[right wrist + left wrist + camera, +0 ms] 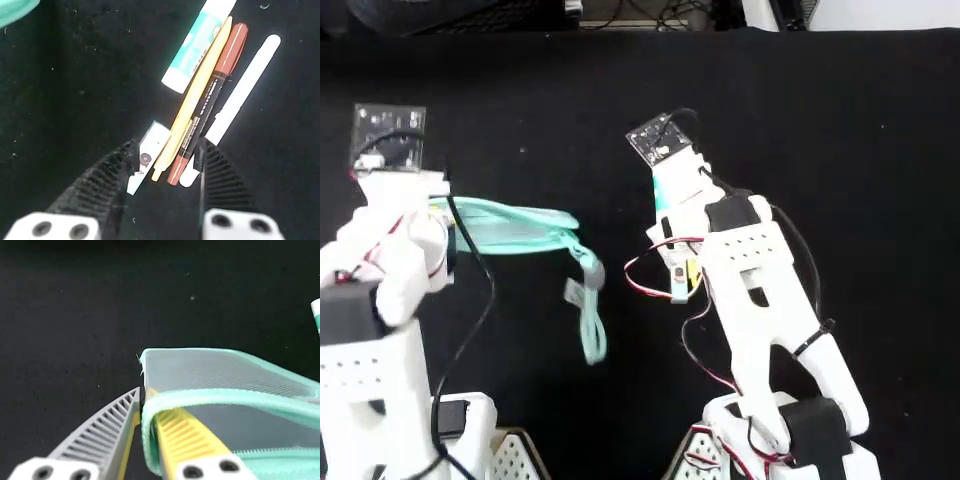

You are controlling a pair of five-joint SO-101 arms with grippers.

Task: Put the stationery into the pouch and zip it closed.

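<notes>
right pincer [167, 150]: open, straddling near ends of pens [209, 100] | pens' long axis: runs away from it at a slant, to the right | left pincer [144, 392]: clamped on pouch [225, 375] rim

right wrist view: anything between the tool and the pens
A small white piece, between the left jaw and the yellow pen. The open right tool is right over the ends of the yellow pen, brown pen and white pen, which lie between its jaws.

Table [880, 150] is covered by black cloth. Cables [650, 12] are seen beyond the far edge, a white surface [880, 12] beside them.
</notes>
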